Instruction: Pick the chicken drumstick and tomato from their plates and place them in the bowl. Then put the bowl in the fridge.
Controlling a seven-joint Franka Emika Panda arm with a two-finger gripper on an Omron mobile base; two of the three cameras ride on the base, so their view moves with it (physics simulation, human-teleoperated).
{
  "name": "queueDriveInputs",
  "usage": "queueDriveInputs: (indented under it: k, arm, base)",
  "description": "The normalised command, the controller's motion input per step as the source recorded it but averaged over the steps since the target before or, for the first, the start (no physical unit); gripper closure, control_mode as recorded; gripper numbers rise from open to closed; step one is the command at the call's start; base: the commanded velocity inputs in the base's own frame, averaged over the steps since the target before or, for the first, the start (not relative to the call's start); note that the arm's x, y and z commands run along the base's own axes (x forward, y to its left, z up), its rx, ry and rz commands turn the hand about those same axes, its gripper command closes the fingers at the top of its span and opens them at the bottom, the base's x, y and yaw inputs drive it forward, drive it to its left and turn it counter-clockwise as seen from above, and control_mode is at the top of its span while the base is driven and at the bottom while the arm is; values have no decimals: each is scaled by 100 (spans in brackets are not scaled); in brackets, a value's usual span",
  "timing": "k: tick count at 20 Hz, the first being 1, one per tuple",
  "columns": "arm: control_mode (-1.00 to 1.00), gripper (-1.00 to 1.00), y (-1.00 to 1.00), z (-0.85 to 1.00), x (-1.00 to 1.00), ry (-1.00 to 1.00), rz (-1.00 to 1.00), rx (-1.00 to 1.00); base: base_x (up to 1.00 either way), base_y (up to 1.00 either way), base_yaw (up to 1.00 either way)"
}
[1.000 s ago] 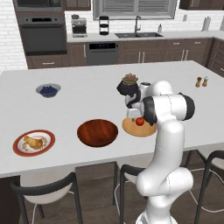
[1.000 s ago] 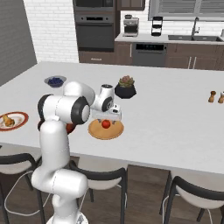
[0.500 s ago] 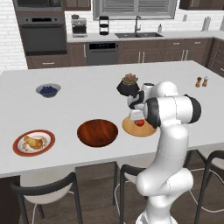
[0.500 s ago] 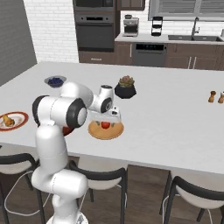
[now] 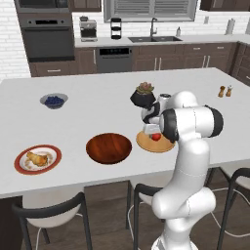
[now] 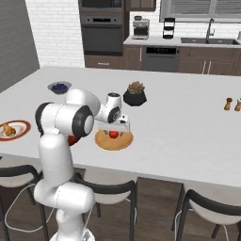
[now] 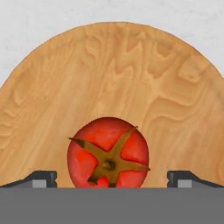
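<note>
Tool [image 7: 112,179] spread wide astride the tomato [image 7: 108,153] on the wooden plate [image 7: 131,74], fingertips cut off below.

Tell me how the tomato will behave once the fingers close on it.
The tomato is round and glossy, so it may slip or roll on the flat wooden plate if squeezed off-centre. The open gripper straddles it evenly, which probably helps. It looks small, likely light.

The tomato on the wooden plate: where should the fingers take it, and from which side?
From straight above, across the widest part of the tomato. It is round, sits stem-up on the flat wooden plate, and nothing crowds it. The gripper is open with a finger either side, so closing there probably holds best.
</note>
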Motion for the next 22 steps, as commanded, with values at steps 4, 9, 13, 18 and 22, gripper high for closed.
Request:
queueDriveInputs:
  k: [4, 9, 13, 18, 22]
  arm:
    - [-100, -100, 4, -13, 5, 0, 0, 0]
    - [-100, -100, 2, -23, -7, 2, 0, 0]
    - [-100, 100, 3, -19, -2, 4, 0, 0]
    - [-100, 100, 0, 1, -7, 1, 0, 0]
    - [-100, 100, 12, 43, -24, -1, 0, 0]
  base:
    - [0, 0, 0]
    - [0, 0, 0]
    - [0, 0, 0]
    - [0, 0, 0]
    - [0, 0, 0]
